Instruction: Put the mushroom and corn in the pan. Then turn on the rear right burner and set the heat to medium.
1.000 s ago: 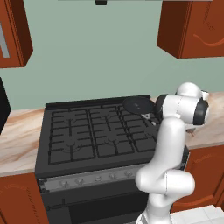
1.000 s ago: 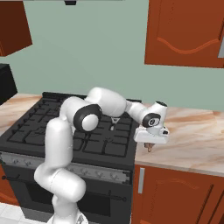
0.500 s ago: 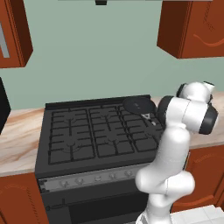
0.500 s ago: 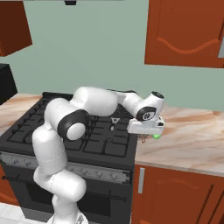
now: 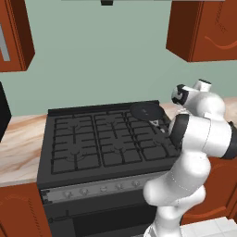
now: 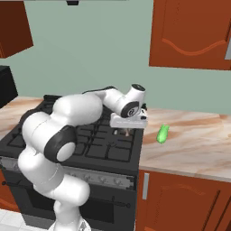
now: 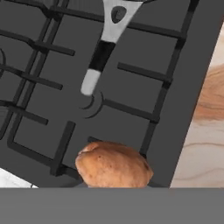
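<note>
A brown mushroom [image 7: 113, 167] fills the bottom of the hand view, and my gripper [image 6: 123, 131] is shut on it. It hangs over the right edge of the black stove [image 6: 113, 149]. The black pan [image 5: 144, 111] rests on the rear right burner, which it covers. Its grey handle [image 7: 103, 48] points toward the front and lies just beyond the mushroom in the hand view. The green corn [image 6: 162, 134] lies on the marble counter, to the right of my gripper.
A row of knobs [image 5: 92, 190] runs along the stove's front panel. Marble counter [image 6: 194, 144] lies to the right of the stove and more counter [image 5: 21, 143] to its left. Wooden cabinets [image 6: 189, 34] hang above.
My arm has swung left from above the right counter to above the stove's right edge, carrying the mushroom. The corn stays on the counter.
</note>
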